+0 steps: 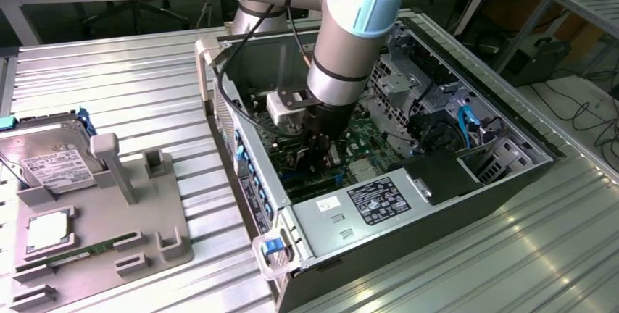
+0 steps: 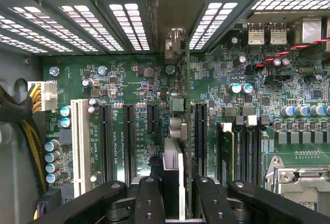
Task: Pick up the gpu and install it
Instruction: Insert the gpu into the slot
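The gpu (image 2: pixel 174 162) shows edge-on in the wrist view as a thin upright card between the black fingers (image 2: pixel 149 198), running toward the case's rear wall, where its silvery bracket (image 2: pixel 175 41) stands. My gripper (image 2: pixel 175 203) is shut on it. The card hangs over the green motherboard (image 2: pixel 129 79), between two black expansion slots (image 2: pixel 152 118); whether it sits in a slot I cannot tell. In the exterior view my gripper (image 1: pixel 324 146) is lowered deep into the open computer case (image 1: pixel 541 146).
Yellow-and-black cables (image 2: pixel 26 126) lie at one side of the board, with memory slots (image 2: pixel 242 146) and the processor socket (image 2: pixel 299 177) at the other. On the exterior view's left, a grey fixture (image 1: pixel 145 211) carries a hard drive (image 1: pixel 48 161) and a green memory stick (image 1: pixel 77 251). The power supply (image 1: pixel 377 201) fills the case's near end.
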`<state>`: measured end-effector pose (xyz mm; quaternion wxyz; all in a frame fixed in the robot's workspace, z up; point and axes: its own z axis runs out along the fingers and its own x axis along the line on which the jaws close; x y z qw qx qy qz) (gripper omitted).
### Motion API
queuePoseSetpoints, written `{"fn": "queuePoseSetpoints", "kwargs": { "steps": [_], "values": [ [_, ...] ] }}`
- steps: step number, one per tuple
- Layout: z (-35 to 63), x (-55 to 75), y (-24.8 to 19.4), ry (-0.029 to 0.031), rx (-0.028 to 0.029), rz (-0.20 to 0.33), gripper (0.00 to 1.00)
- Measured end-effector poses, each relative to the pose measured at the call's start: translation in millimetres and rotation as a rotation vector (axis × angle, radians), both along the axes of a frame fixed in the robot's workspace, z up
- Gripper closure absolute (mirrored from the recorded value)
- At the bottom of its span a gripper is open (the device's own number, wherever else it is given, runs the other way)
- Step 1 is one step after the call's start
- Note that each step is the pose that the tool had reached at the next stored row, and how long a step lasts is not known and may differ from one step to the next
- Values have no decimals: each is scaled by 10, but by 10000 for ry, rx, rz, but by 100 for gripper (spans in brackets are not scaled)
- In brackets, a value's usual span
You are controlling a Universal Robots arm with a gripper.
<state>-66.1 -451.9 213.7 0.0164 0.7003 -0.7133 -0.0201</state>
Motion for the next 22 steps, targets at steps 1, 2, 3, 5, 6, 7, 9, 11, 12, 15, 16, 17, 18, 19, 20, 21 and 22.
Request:
{"fn": "queuePoseSetpoints", "kwargs": {
  "steps": [1,2,3,5,6,7,9,11,12,15,16,17,18,19,20,21,22],
  "values": [
    [8,-1,-2,5,-20,0,71],
    [17,-1,-5,13,-42,3,65],
    [18,0,-5,4,-36,4,65],
    [60,0,-3,-39,-34,4,65],
    [96,-1,0,-69,-40,4,65],
    [125,0,1,-93,-38,4,65],
    [197,0,5,-137,-39,4,65],
    [265,0,10,-179,-39,4,65],
    [355,0,15,-225,-37,5,65],
    [483,0,25,-288,-39,4,65],
    [522,0,28,-311,-37,4,65],
    [575,0,31,-336,-38,4,65],
    [615,0,32,-359,-36,4,65],
    [628,1,33,-375,-38,5,65],
    [627,1,33,-376,-37,5,65],
    [627,0,33,-377,-36,5,65],
    [628,0,33,-377,-37,4,66]
  ]
}}
